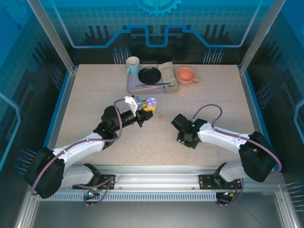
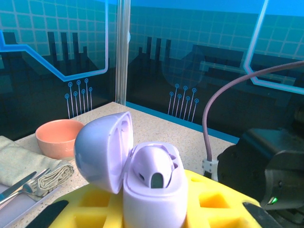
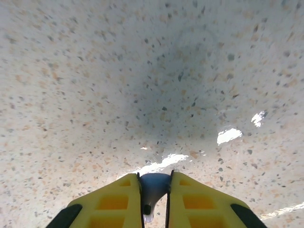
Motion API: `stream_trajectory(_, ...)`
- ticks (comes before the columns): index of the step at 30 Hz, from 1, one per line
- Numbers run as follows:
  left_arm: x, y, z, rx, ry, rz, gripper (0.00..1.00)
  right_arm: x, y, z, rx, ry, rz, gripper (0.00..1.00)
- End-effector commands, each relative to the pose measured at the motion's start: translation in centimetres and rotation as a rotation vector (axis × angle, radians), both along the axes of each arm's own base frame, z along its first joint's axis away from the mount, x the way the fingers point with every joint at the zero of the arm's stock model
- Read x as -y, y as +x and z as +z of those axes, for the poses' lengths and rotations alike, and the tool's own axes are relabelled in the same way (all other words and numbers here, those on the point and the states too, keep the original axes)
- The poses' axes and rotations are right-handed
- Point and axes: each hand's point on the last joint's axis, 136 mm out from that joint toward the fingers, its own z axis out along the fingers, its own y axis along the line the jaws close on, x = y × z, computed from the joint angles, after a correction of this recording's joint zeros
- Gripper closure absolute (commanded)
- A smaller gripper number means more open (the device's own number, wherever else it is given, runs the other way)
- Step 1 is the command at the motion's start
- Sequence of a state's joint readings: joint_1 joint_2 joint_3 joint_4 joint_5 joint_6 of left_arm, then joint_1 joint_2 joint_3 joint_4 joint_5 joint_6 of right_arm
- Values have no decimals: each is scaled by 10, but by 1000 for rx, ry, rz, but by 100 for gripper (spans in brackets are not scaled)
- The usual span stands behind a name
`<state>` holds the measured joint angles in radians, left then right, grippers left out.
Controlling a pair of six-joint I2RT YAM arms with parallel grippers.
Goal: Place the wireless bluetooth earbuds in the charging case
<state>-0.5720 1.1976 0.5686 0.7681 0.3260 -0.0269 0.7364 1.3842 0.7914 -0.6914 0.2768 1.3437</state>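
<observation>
My left gripper [image 1: 148,109] is shut on the lilac charging case [image 2: 154,199], held upright between its yellow fingers [image 2: 216,199]. The case's lid [image 2: 102,152] is swung open to the left. One lilac earbud [image 2: 154,168] sits in the case's well. My right gripper [image 3: 155,180] points down at the speckled table [image 3: 142,71], shut on a small lilac-grey earbud [image 3: 154,187] pinched between its yellow fingers [image 3: 116,202]. From above, the right gripper [image 1: 183,130] stands right of centre. A tiny salmon-pink thing [image 1: 161,117] lies on the table between the two grippers.
At the back of the table stand a pale mug [image 1: 133,65], a black plate [image 1: 149,75] on a grey tray [image 1: 132,87] with cutlery, a folded cloth [image 1: 168,71] and an orange bowl [image 1: 186,75]. Metal frame posts rise at the back corners.
</observation>
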Motion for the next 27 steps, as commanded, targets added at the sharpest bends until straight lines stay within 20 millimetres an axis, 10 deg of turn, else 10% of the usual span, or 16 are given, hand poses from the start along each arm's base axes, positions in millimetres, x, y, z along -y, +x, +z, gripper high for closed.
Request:
stream_trajectory(1, 0, 1, 0, 4, -9, -7, 100, 11, 17, 30, 103, -47, 34, 84)
stream_trajectory(18, 23, 12, 1, -1, -3, -64, 100, -4, 83, 220, 602, 30, 224, 85)
stream_trajectory(27, 49, 18, 4, 17, 0, -119, 100, -33, 98, 266, 696, 169, 262, 84)
